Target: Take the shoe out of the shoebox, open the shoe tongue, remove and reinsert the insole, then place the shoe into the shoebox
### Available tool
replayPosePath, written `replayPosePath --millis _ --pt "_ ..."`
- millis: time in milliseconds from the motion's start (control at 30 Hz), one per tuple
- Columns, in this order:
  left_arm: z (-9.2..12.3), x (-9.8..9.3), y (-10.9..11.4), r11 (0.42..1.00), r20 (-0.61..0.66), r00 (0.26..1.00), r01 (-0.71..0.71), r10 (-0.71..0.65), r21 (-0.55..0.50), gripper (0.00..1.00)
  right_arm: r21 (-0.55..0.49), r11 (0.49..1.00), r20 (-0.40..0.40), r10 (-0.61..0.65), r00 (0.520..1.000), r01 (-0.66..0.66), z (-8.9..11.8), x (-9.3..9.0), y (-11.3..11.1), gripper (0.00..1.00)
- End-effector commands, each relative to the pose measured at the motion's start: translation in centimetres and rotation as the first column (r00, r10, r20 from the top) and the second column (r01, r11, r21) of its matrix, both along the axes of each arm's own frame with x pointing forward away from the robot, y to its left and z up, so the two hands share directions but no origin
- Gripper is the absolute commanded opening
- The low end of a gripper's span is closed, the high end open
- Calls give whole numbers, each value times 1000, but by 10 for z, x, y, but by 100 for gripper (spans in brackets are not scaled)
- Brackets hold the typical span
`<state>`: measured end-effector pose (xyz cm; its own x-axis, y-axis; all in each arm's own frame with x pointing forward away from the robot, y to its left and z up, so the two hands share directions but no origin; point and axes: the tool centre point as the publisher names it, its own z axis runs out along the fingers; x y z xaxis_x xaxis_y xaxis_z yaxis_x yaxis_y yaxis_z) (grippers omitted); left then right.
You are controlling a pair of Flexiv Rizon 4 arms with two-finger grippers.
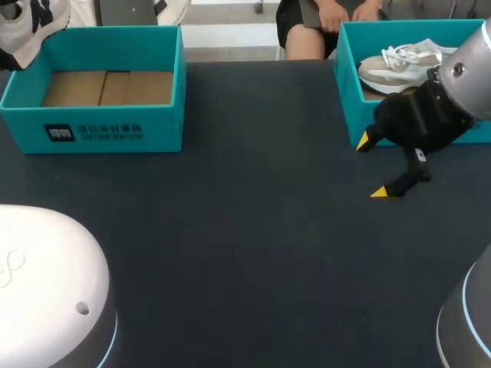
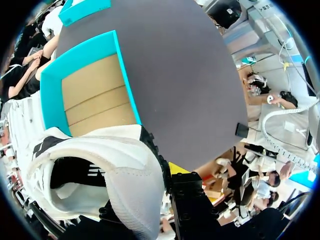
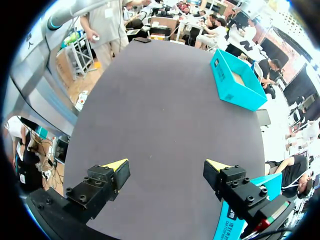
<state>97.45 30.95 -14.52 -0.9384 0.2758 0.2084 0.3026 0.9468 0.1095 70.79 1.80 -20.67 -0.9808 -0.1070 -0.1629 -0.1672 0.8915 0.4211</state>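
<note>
The white shoe [image 2: 125, 170] with black trim hangs above the left shoebox [image 2: 50, 90], whose brown card floor shows. The left gripper [image 2: 150, 175] seems to pinch the shoe at its collar, though only one yellow tip is in sight. The right gripper [image 3: 166, 166] hovers with its fingers spread wide over the dark matte table [image 1: 245, 253], just beside the right shoebox [image 1: 347, 92], where a beige shoe [image 1: 395, 69] lies. Both boxes stand well apart along the far edge.

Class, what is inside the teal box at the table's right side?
A grey-and-white shoe with white laces lies inside the box. The right arm covers the box's right part, so whatever lies there is hidden.
</note>
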Motion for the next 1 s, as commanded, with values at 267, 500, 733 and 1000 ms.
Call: replayPosePath --millis 267,500,733,1000 --pt "3 8 0 1000 -21 1000 -3 3 4 0 -3 1000 0 -1 1000 1 -1 0 1 100" --pt "10 -1 14 777 -27 777 627 -629 -57 0 -3 1000 0 -1 1000 1 -1 0 1 100" --pt "19 22 38 281 -72 277 958 -958 -50 0 -3 1000 0 -1 1000 1 -1 0 1 100" --pt "18 26 42 179 -98 176 983 -980 -30 0 -3 1000 0 -1 1000 1 -1 0 1 100"
